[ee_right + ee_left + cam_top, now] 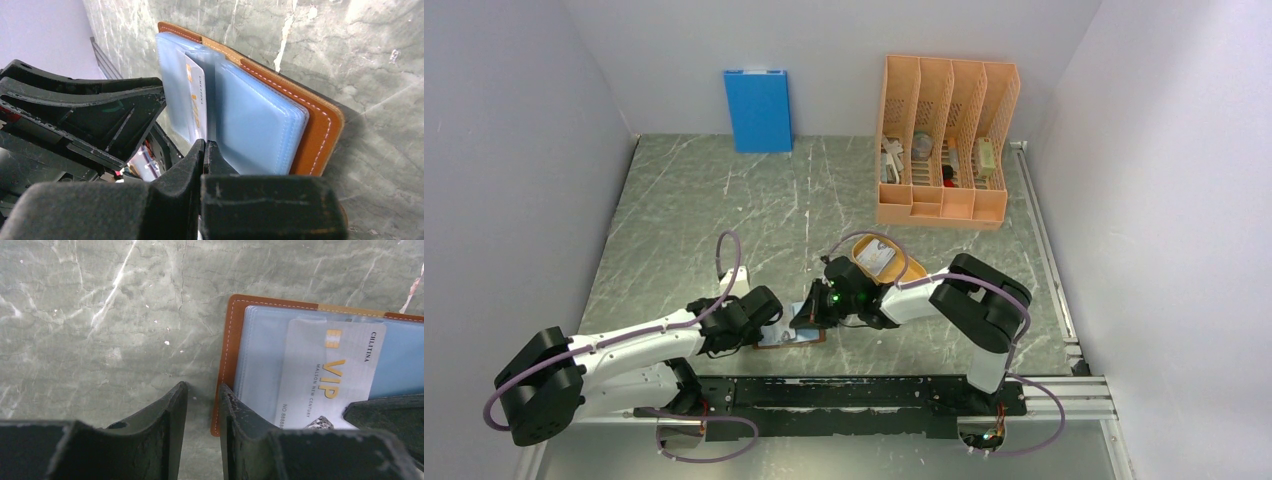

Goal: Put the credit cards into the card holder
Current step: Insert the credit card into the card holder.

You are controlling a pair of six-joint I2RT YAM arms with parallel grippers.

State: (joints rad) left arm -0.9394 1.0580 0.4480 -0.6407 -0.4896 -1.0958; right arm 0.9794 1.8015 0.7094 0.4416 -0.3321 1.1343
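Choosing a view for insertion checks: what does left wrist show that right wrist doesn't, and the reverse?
Left wrist only: the gold VIP lettering on the card clear enough to read, and the fingers of the left gripper parted, one over the brown edge of the card holder. Right wrist only: the card nearly edge-on between the pale blue sleeves, with the right gripper shut on its near edge. Both: the open card holder, card, sleeves and marble table.

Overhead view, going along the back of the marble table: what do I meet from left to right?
Upright blue rectangular box → tall orange four-slot plastic file rack.
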